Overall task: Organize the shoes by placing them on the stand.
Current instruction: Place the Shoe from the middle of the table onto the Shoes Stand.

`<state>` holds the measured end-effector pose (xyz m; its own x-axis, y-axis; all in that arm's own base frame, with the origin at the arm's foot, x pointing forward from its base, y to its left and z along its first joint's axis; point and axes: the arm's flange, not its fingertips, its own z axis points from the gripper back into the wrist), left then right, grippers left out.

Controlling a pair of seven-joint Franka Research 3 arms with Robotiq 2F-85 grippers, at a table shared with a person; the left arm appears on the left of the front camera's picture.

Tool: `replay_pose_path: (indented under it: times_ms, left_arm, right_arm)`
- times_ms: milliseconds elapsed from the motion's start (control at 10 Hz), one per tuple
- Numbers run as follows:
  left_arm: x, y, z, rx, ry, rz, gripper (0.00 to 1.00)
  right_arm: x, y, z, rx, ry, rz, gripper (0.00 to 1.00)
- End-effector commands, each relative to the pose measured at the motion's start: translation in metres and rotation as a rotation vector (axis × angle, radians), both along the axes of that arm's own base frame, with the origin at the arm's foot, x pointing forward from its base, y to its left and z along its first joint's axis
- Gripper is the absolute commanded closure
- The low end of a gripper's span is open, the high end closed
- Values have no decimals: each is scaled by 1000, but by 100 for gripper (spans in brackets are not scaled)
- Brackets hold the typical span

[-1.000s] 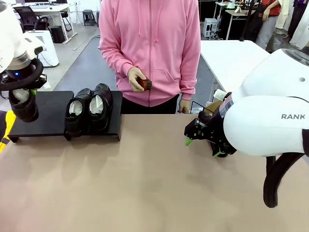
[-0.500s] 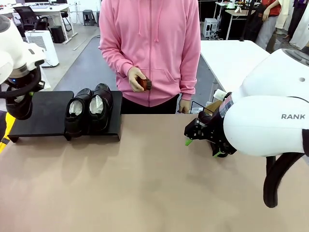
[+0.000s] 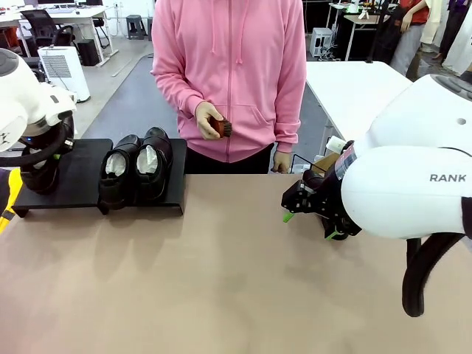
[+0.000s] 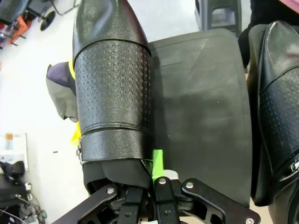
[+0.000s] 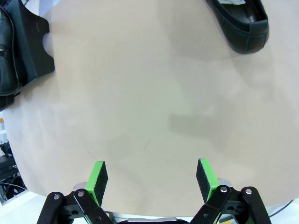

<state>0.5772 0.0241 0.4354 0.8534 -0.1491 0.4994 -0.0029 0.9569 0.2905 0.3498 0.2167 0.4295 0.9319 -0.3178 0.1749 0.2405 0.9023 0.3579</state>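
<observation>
The left gripper (image 4: 152, 175) has its jaws closed on the heel end of a black shoe (image 4: 112, 88), held at the left end of the stand (image 3: 81, 173). Two more shoes (image 3: 136, 171) sit side by side on the stand's right part. The right gripper (image 5: 152, 179) hovers over the bare table (image 3: 221, 280) with jaws wide apart and nothing between them; another shoe (image 5: 240, 21) lies beyond it. The person's hand (image 3: 209, 122) holds a small brown brush (image 3: 220, 128).

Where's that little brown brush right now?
In the front view, the brown brush is in the person's hand, held at the waist against the pink hoodie, above and right of the two shoes on the stand.
</observation>
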Motion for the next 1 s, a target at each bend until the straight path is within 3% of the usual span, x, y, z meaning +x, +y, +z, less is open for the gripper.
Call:
replay_pose_path:
  times_ms: [0, 300, 400, 800, 900]
  left_arm:
    - [-7, 6, 13, 1, -7, -4, 100]
    - [-6, 13, 3, -13, 0, 41, 100]
    - [-3, 14, -1, -26, 5, 52, 89]
    - [0, 14, -1, -27, -60, 48, 12]
    - [-3, 13, 3, -20, -77, 51, 0]
  right_arm:
    - [4, 1, 1, 10, -8, 17, 0]
    - [4, 1, 1, 10, -8, 17, 0]
    - [4, 1, 1, 10, -8, 17, 0]
    - [4, 1, 1, 10, -8, 17, 0]
    - [4, 1, 1, 10, -8, 17, 0]
